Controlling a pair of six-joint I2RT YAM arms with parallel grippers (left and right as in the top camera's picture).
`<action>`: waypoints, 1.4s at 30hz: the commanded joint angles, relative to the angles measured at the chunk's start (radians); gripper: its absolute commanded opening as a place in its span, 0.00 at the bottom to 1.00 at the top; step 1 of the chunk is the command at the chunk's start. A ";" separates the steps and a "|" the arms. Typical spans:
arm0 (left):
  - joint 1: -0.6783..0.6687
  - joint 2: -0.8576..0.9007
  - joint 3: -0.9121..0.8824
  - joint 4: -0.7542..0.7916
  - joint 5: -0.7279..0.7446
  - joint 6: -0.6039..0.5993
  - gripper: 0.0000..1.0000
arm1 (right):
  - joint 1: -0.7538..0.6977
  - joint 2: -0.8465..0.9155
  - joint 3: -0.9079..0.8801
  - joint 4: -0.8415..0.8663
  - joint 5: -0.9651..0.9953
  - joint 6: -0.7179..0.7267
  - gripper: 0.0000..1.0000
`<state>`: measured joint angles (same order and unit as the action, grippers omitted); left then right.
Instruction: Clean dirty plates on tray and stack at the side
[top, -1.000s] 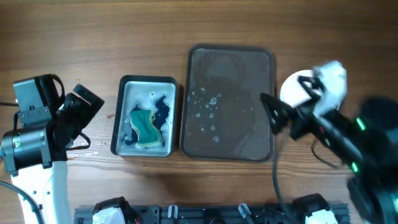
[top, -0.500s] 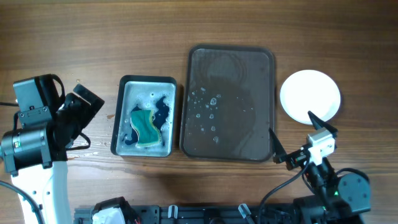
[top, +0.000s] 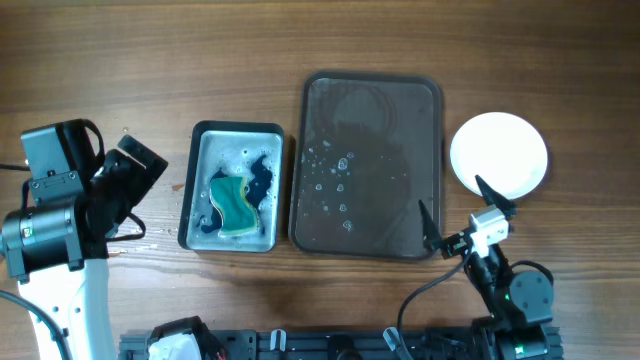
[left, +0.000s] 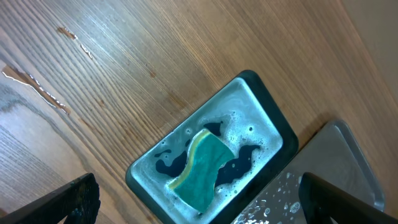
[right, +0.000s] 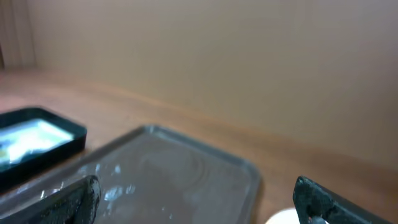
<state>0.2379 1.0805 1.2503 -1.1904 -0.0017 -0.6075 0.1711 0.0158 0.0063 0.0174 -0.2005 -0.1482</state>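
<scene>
A white plate (top: 499, 153) lies on the table right of the dark grey tray (top: 370, 100), which holds only water drops and foam. A green sponge (top: 234, 203) lies in the soapy basin (top: 238, 132) left of the tray; it also shows in the left wrist view (left: 202, 169). My left gripper (top: 135, 172) is open and empty, left of the basin. My right gripper (top: 458, 218) is open and empty, raised at the tray's front right corner, just in front of the plate. In the right wrist view the tray (right: 186, 171) lies between the fingers.
Small water streaks mark the wood (left: 37, 90) left of the basin. A black rail with fittings (top: 330, 345) runs along the front edge of the table.
My right arm has pulled back from over the plate toward the front edge, leaving the plate uncovered on the table. The left arm has not moved.
</scene>
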 joint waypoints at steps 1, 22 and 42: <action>0.006 -0.005 0.016 0.000 0.005 0.002 1.00 | -0.007 0.000 -0.001 -0.003 0.014 -0.009 1.00; -0.114 -0.064 -0.057 0.000 0.000 0.002 1.00 | -0.007 0.004 -0.001 -0.003 0.014 -0.009 1.00; -0.278 -0.919 -0.926 1.062 0.107 0.374 1.00 | -0.007 0.004 -0.001 -0.003 0.014 -0.010 1.00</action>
<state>-0.0341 0.2909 0.4389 -0.1768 0.0723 -0.3401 0.1711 0.0185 0.0063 0.0113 -0.1997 -0.1482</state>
